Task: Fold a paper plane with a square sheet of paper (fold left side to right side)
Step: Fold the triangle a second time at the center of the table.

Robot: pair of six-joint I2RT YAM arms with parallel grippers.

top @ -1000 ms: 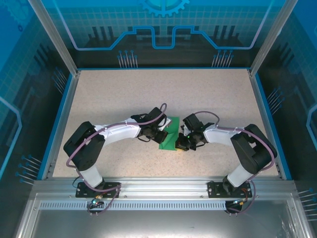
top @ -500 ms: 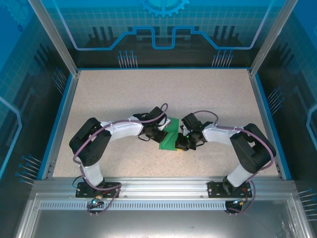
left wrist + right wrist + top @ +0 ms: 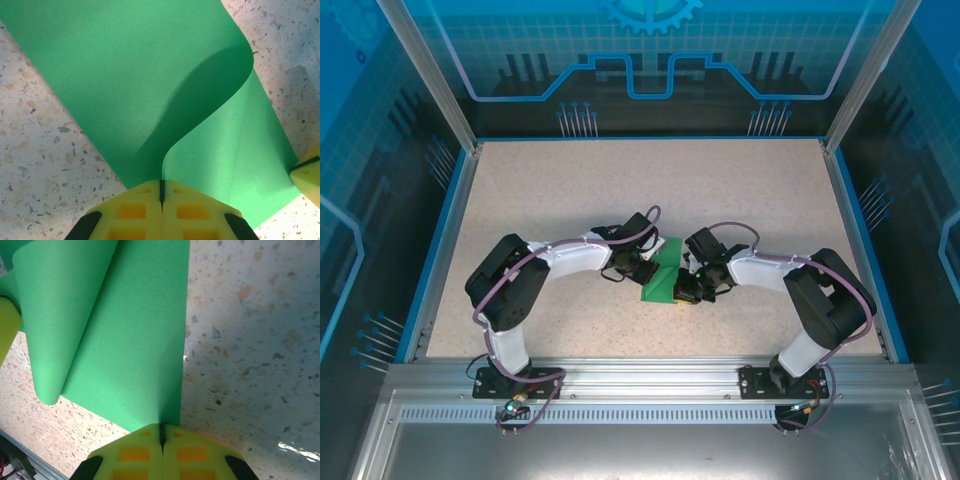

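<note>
Green, thin square sheet of paper mid-fold on the speckled beige table
The right end effector, jaws closed, presses on its near right edge. The left end effector pinches the left edge, which curls rightward. Next, I judge: carry across, align edges, crease. No writing visible.

Speckled beige tabletop w/ blue rim; alu. rail along near edge; translucent blue panels w/ circuit graphics at back & sides; even light.
</note>
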